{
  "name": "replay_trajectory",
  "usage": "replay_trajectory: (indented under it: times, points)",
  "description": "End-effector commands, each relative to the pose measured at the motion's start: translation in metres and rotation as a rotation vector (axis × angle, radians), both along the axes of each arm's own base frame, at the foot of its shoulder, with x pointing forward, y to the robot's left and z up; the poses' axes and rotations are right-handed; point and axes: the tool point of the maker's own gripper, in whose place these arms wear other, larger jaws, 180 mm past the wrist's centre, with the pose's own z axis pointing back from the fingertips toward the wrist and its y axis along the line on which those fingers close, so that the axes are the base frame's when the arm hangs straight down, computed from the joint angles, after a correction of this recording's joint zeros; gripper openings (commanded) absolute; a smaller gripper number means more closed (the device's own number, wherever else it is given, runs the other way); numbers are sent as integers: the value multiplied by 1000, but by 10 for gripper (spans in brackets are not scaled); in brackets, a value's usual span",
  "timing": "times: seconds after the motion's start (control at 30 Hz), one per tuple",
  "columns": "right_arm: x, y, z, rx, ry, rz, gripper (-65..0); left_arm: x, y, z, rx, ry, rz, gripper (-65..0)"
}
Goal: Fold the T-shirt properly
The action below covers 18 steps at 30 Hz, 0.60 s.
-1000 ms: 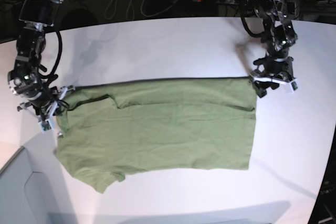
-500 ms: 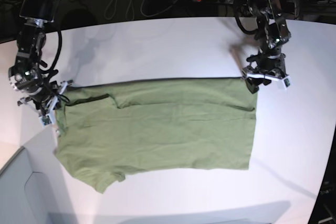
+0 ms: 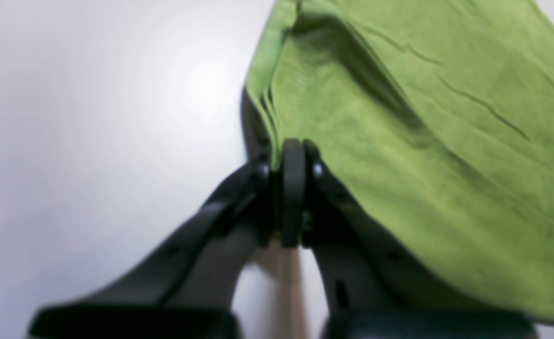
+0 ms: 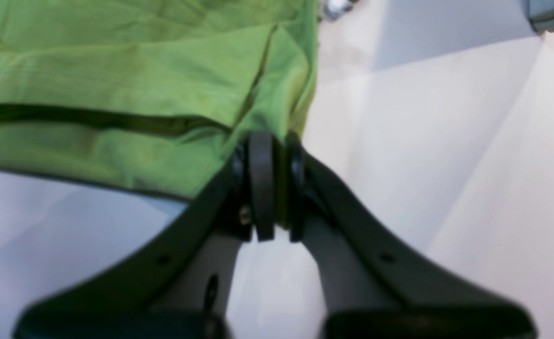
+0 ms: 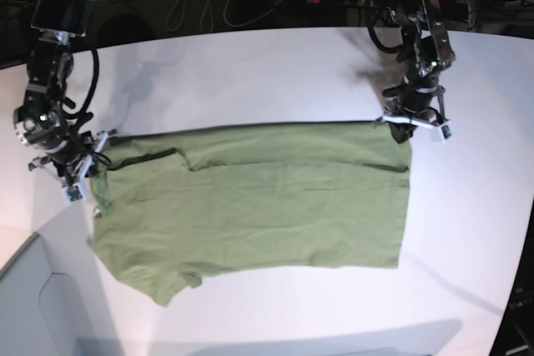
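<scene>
The T-shirt (image 5: 250, 206) lies on the white table (image 5: 250, 72) with one side folded over. The left gripper (image 3: 289, 155) pinches its hem corner, and the right gripper (image 4: 267, 150) clamps its opposite shoulder edge.

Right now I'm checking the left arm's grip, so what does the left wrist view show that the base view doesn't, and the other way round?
Only the left wrist view shows the left gripper close up: its fingers shut on the layered edge of the T-shirt. Only the base view shows the whole T-shirt on the white table, with the right gripper at the opposite corner. Both show the left gripper at a corner of the green cloth.
</scene>
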Motion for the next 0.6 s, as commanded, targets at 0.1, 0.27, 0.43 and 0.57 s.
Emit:
replay_trajectory:
  times: [0.1,0.27,0.43,0.57]
  points:
    - [11,-4,21,-25,-57,17,-650,10,4,25,31,-57,-9,-650]
    - [5,-1,37,-66,-90,40,-650,19,10,51,77,-116,-27,-650]
    - [5,1,51,-95,-106,47,-650,32,15,69,100,-161,-31,-650]
    - [16,1,61,-95,-135,44,-650,49,23,85,122,-204,-30,-650]
